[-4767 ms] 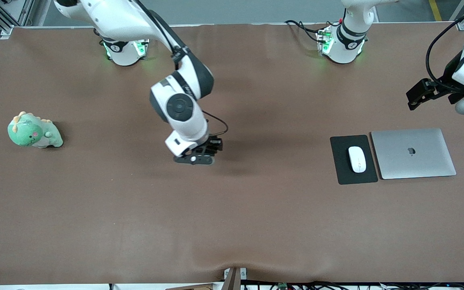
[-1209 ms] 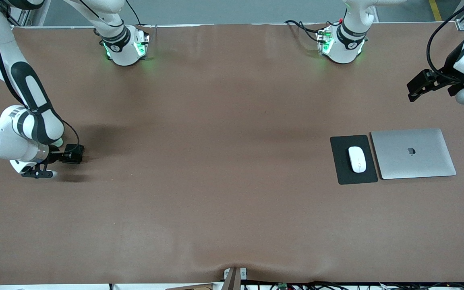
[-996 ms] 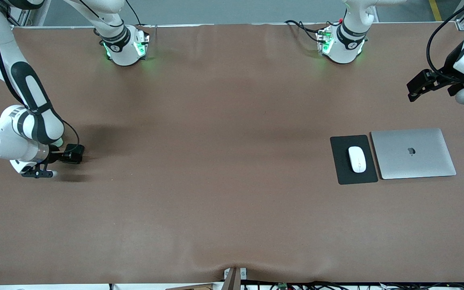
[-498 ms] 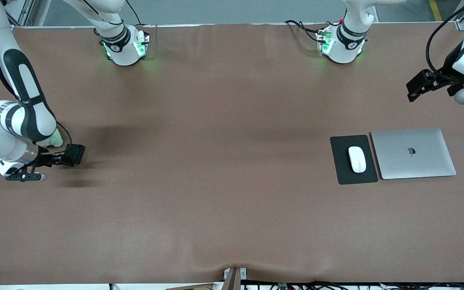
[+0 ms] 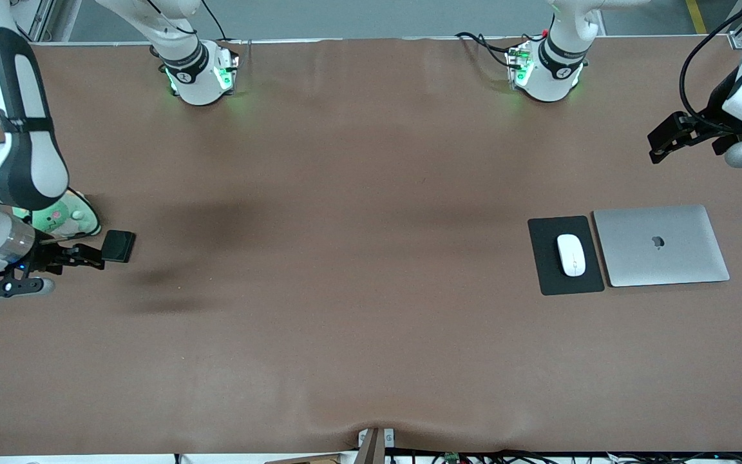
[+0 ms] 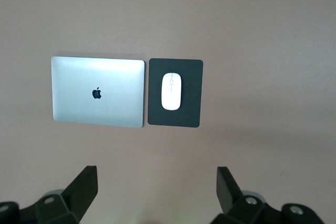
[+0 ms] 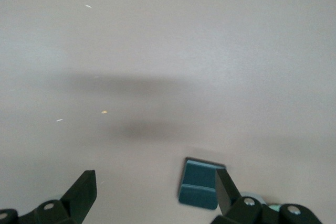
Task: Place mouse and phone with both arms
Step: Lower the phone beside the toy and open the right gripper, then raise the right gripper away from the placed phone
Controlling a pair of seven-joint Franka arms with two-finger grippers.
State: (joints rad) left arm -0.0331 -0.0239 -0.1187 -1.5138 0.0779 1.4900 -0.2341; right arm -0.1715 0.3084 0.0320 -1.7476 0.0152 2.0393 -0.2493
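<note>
Since half a second earlier, the right arm had drawn back toward its end of the tabletop [image 5: 358, 322] and risen, uncovering more of the green plush dinosaur [image 5: 65, 217]. Right gripper [image 5: 55, 261] hung over the tabletop just beside the phone [image 5: 118, 245], fingers spread wide, nothing between them. Phone lay flat on the tabletop, just beside the dinosaur and slightly nearer the front camera, free of the gripper. In the right wrist view the phone [image 7: 198, 183] showed next to one finger [image 7: 227, 190], apart from it.

Toward the left arm's end: mouse [image 5: 570, 254] sat on the black mouse pad [image 5: 548, 270], lengthwise, roughly centred. Closed silver laptop [image 5: 661, 245] lay just beside the pad, edges nearly touching.

Left arm waited; left gripper [image 5: 674, 138] hung over bare tabletop, fingers spread, empty. Left wrist view looked down on mouse [image 6: 171, 91], pad [image 6: 189, 116] and laptop [image 6: 97, 98].
</note>
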